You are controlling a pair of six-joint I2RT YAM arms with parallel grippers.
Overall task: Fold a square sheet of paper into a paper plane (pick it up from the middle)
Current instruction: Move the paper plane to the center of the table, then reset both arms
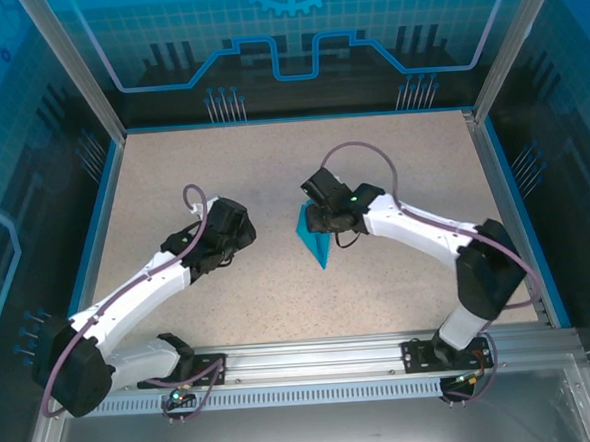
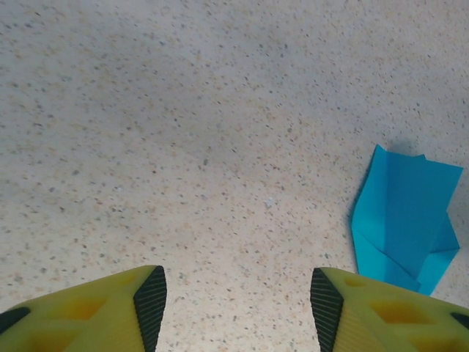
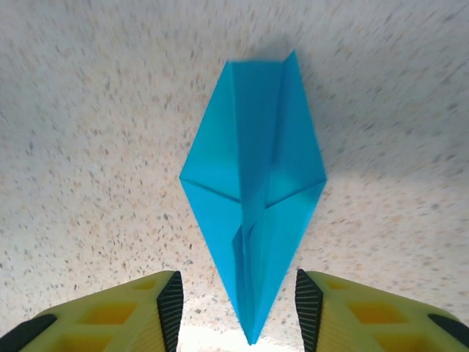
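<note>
Light and crushable, the thin cyan-blue folded paper dart (image 3: 253,198) lies just ahead of the spread right end effector (image 3: 237,301) and is probably best pinched along its centre crease. The left end effector (image 2: 238,308) is spread too.

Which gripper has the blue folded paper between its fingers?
Neither gripper: the paper plane lies on the table below the open right fingers. The left gripper frames bare table, the paper off to one side.

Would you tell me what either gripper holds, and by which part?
Nothing: the folded cyan-blue paper dart lies free, on the table below the open right gripper; left gripper also open.
</note>
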